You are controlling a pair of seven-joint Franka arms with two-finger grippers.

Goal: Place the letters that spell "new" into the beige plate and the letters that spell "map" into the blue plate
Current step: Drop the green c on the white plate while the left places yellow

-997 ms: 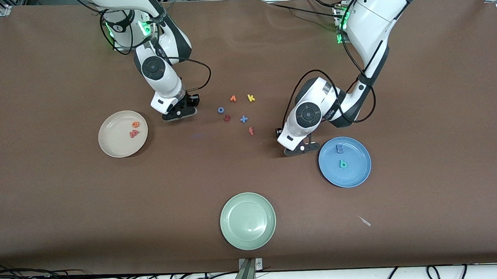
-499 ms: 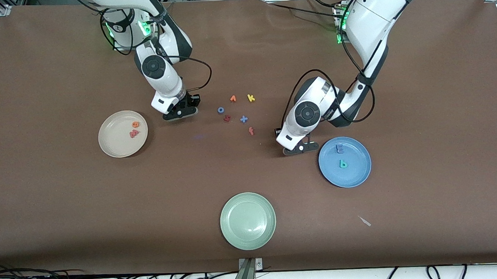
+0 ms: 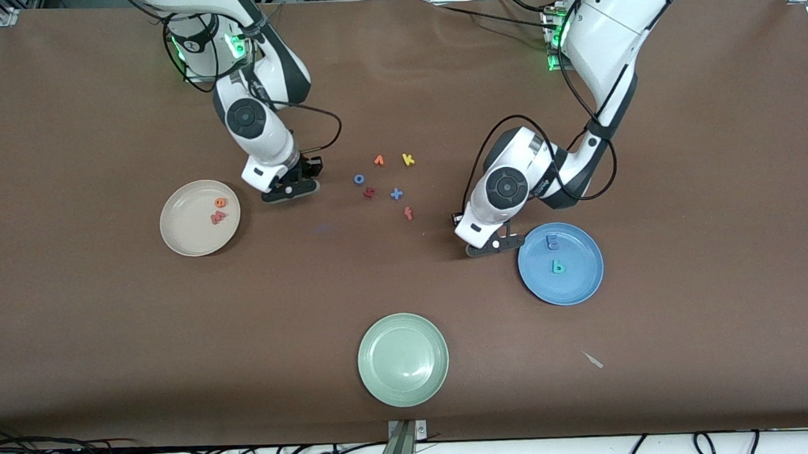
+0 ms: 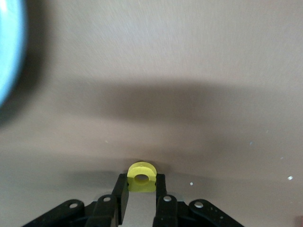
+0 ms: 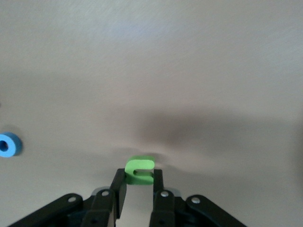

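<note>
Left tool (image 4: 141,198) clamps the small yellow foam "a" (image 4: 141,176) low over the brown tabletop (image 3: 105,326), just beside the round blue plate (image 3: 580,283). Right tool (image 5: 139,198) clamps the small green foam "n" (image 5: 140,170) near the round beige plate (image 3: 183,238).

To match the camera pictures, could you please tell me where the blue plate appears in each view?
Front view: blue plate toward the left arm's end of the table, beside the left gripper.
Left wrist view: a sliver of its rim at the picture's edge.
Right wrist view: not in it.
Shared landmark: the left gripper, shut on the yellow "a", in the front and left wrist views.
</note>
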